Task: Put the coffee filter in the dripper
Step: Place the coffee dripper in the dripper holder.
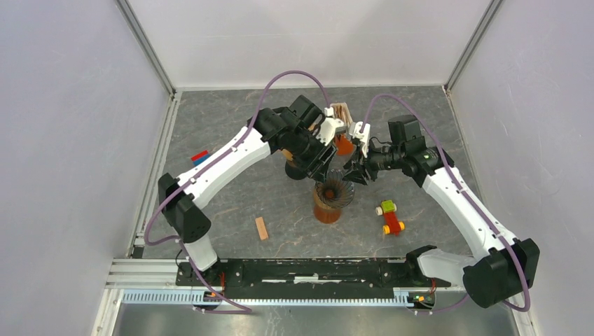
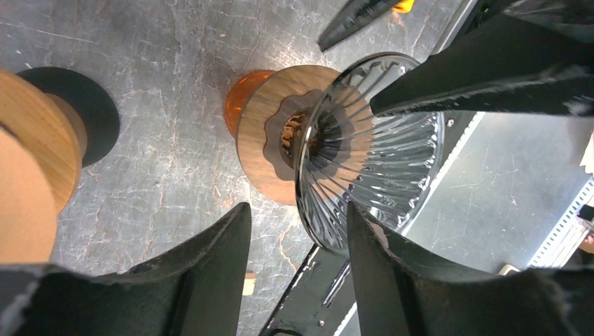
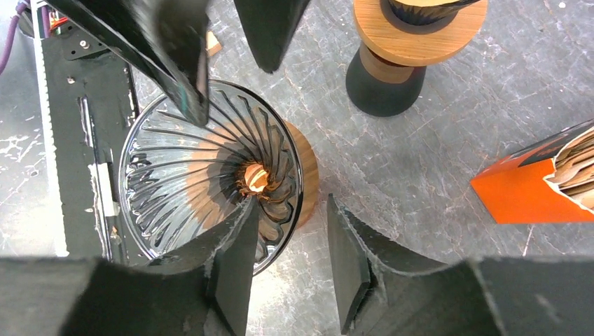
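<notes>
Locate the coffee filter [image 3: 571,164] as a paper stack standing in the orange box [image 3: 518,192], on the table behind the dripper [image 1: 335,190] and apart from it. Find the dripper, a ribbed glass cone, seated on a wooden collar [image 2: 263,154] over an amber vessel [image 1: 326,211] near table centre; read bare ribs down to the outlet hole. Note the second stand [image 3: 410,42], a wooden disc on a black foot, just beside the dripper on the left arm's side and under that arm in the top view. Note also a wooden block [image 1: 261,228] and a coloured toy [image 1: 389,218] nearer the bases, well apart from the dripper. Observe both arms reaching inward, wrists meeting over the dripper's far rim, fingers pointing down at the cone. Read the left gripper [image 2: 296,210] as spread, nothing between the fingers, one finger close against the cone's rim. Read the right gripper [image 3: 291,203] as spread too, straddling the rim, one finger over the bowl, the other outside; contact cannot be told. Consult the wrist views for the finger gaps, hidden under the wrists in the top view; consult the top view for arm pose and the toy's place
</notes>
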Tool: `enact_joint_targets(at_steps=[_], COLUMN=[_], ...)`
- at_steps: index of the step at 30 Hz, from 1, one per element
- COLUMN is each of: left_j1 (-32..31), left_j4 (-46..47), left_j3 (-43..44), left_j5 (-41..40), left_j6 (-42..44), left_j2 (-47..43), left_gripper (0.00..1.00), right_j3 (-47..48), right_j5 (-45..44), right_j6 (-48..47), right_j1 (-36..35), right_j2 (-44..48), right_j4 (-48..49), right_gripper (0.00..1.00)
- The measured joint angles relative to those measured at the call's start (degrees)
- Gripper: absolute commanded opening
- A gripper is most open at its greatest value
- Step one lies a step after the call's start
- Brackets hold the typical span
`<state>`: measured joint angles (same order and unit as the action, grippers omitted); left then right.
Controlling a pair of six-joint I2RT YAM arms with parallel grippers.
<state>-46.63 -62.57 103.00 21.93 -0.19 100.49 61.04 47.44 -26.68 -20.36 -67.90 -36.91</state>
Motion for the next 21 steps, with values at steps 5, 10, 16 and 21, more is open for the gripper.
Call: enact_joint_targets(at_steps=[5, 10, 16, 21], left_j1=[0.0, 0.0, 0.0, 0.0], left_j4=[0.92, 2.12, 3.04, 3.21], left_j3=[-1.68, -5.44, -6.88, -6.88], left_j5=[-0.46, -0.46, -0.39, -0.24], left_j6=[0.0, -0.04, -0.04, -0.04], left_j2=[-4.17, -6.4, -6.29, -5.64], left_gripper=[0.58, 0.5, 0.42, 0.39], right_j3=[0.0, 0.0, 0.0, 0.52], right_j5=[-0.9, -1.25, -1.44, -2.12], right_j6=[-0.13, -0.66, -2.16, -4.17], right_j1=[0.0, 0.0, 0.22, 0.22], right_j2=[0.85, 0.85, 0.83, 0.04], right_j4=[-0.02, -0.98, -2.73, -6.14], right_gripper=[0.51, 0.53, 0.54, 0.54])
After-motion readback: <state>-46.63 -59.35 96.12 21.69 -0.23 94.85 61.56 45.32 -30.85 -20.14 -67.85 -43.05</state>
